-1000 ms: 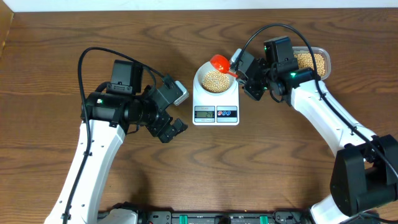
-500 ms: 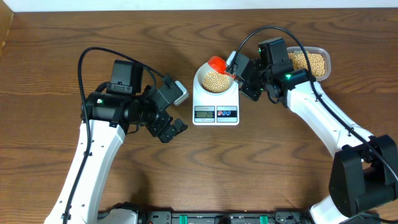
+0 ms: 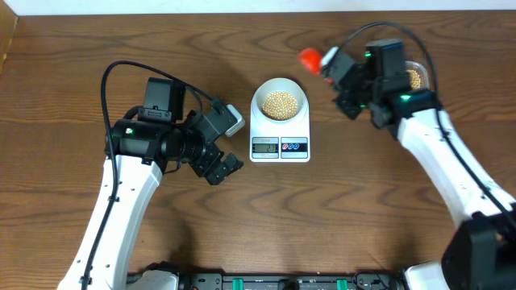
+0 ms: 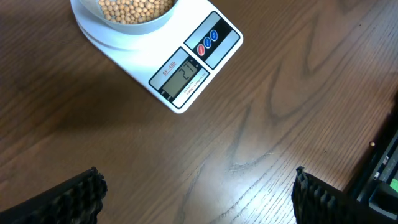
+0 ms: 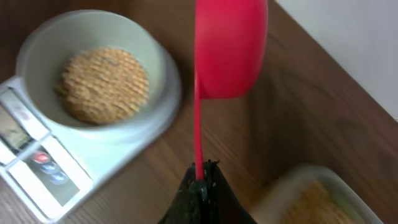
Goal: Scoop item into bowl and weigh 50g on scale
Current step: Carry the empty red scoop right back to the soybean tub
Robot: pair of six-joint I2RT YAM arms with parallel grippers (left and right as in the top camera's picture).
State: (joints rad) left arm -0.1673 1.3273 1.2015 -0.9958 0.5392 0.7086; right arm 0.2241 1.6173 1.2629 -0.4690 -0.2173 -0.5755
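The white scale (image 3: 279, 147) lies mid-table with the bowl (image 3: 256, 103) on it, and the bowl holds a heap of tan beans (image 3: 280, 103). My right gripper (image 3: 334, 68) is shut on the thin handle of a red scoop (image 3: 309, 58), which hangs in the air to the right of the bowl and behind it. In the right wrist view the scoop (image 5: 230, 46) shows its red underside beside the bowl (image 5: 158, 62); its inside is hidden. My left gripper (image 3: 222, 168) stands open over bare wood left of the scale (image 4: 186, 68), its fingers (image 4: 81, 196) wide apart.
A clear plastic tub (image 3: 415, 78) of beans sits at the back right, partly hidden under my right arm; it also shows blurred in the right wrist view as the tub (image 5: 311, 193). Black equipment runs along the table's front edge (image 3: 266, 282).
My right arm has carried the red scoop up and to the right, away from the bowl's rim, and its own body now covers most of the tub. The left arm has not moved.
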